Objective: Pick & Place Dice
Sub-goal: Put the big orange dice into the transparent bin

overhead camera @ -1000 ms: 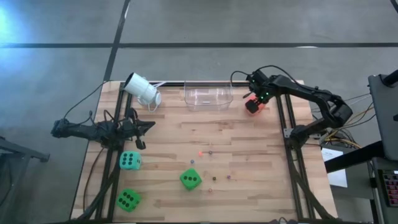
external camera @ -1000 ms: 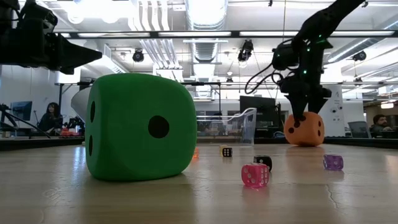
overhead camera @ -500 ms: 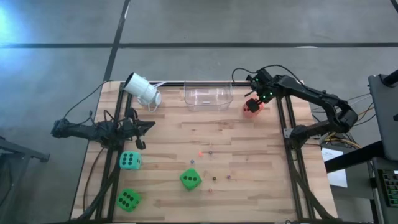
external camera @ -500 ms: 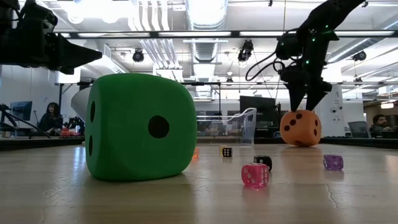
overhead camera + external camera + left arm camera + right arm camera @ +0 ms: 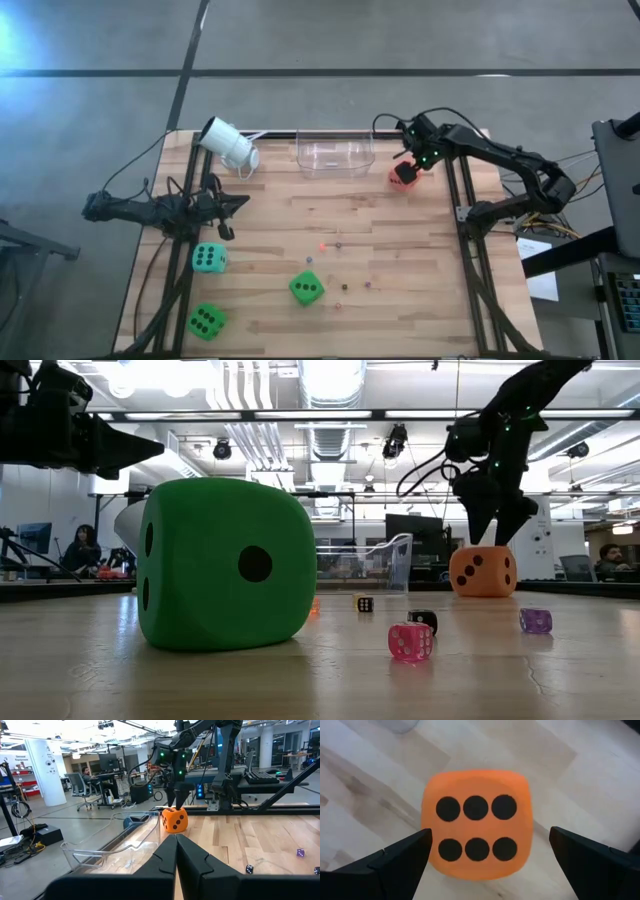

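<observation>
Big die [image 5: 402, 175] right of bin [image 5: 334, 155]; cup [image 5: 229, 144] left of bin.

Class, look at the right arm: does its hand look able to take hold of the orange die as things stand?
Probably yes. The right hand hangs open just above the orange die, fingers either side, with nothing between them.

White cup [image 5: 229, 145] lies tipped beside clear plastic bin [image 5: 335, 155] on wooden table [image 5: 400, 250]

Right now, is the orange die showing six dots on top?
Yes, the right wrist view looks down on the orange die and its upper face has six black dots in two rows of three.
</observation>
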